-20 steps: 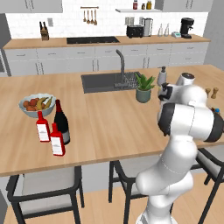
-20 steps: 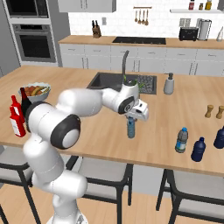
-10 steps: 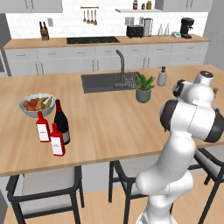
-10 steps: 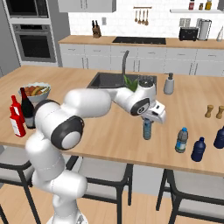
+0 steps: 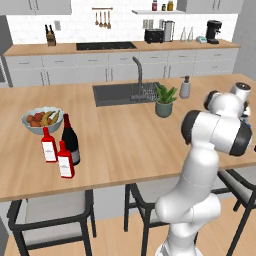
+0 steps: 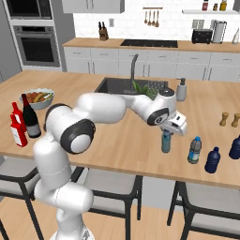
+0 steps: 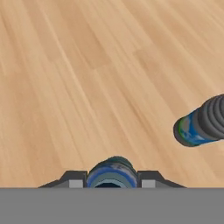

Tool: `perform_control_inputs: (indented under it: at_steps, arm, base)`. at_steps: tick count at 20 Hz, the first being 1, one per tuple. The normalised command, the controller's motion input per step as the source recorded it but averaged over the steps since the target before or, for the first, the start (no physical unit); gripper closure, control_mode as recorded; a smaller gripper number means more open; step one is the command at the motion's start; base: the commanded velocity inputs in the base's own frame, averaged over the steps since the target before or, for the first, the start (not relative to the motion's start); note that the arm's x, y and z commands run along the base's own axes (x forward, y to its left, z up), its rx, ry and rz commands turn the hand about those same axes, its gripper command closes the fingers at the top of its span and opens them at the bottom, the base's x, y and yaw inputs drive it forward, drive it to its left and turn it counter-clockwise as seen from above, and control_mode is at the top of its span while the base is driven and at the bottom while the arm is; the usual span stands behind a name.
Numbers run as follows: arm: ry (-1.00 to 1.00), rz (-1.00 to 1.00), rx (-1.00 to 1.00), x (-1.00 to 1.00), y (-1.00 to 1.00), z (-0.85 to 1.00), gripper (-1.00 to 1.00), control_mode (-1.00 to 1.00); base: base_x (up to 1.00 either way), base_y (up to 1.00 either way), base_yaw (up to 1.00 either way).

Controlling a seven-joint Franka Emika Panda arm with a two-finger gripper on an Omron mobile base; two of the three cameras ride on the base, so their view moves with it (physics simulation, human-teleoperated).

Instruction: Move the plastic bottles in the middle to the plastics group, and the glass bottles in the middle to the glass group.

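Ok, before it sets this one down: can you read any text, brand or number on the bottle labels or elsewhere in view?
None legible.
Red bottles: white labels, no readable print.
Wine bottle: grey label, blurred.
Held water bottle between the fingers: blue label, too small to read.
Water bottle on the counter: blue-green label, unreadable.

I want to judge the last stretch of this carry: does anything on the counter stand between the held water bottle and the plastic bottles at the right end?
Nothing visible does. The claw holds the water bottle above bare wood; the nearest bottle of the plastics group stands just beyond it on the counter, with open wood between them.
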Motion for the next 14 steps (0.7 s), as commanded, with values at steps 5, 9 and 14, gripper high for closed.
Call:
perform_control_inputs:
  at_steps: [5, 9, 14]
  arm:
    - [-0.02, -0.03, 0.0, -0.19, -0.43, -0.15, 1.0, -1.0]
    - [0.0, -0.05, 0.0, -0.15, -0.39, -0.18, 1.0, -1.0]
    - [0.0, -0.03, 0.0, -0.06, -0.25, -0.27, 1.0, -1.0]
  base:
    - [0.0, 0.0, 0.0]
    - [0.0, 0.0, 0.0]
    - [0.0, 0.0, 0.0]
